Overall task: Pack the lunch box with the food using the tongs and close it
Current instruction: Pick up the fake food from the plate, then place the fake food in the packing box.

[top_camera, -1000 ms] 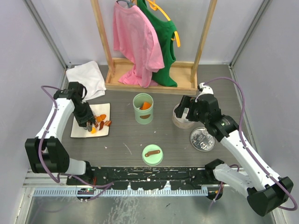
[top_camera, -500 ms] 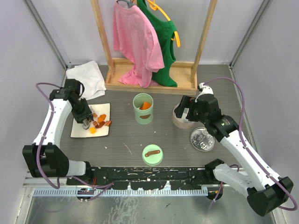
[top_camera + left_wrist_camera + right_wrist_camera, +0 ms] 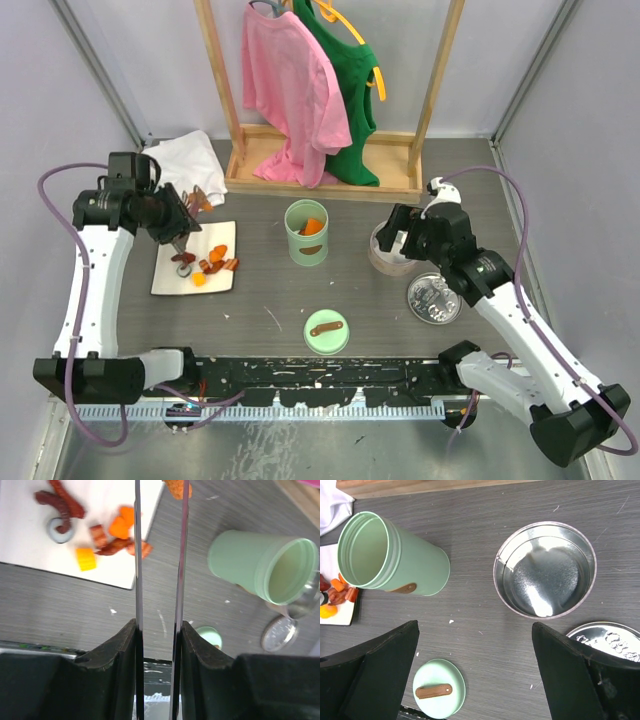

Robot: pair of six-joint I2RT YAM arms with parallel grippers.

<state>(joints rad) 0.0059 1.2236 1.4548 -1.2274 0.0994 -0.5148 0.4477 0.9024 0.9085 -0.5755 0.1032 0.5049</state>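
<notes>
Grey tongs (image 3: 137, 555), clamped in the nearly closed left gripper (image 3: 159, 630), pinch an orange piece (image 3: 175, 487) at twelve o'clock from the plate (image 3: 165, 280) in the top view, while the right gripper (image 3: 475, 630) gapes wide, empty.

The food (image 3: 213, 262) was laid on a tray (image 3: 168, 279) at the left. The lunch box (image 3: 306, 236) was stood to its right, its lid (image 3: 326, 331) placed before it, a tin (image 3: 545, 570) set further right.

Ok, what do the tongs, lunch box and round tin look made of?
The tongs look like thin dark metal, with pale glints along each arm. The lunch box is probably plastic, matte mint green without glare. The tin is metal, shiny silver, mirror-like inside.
</notes>
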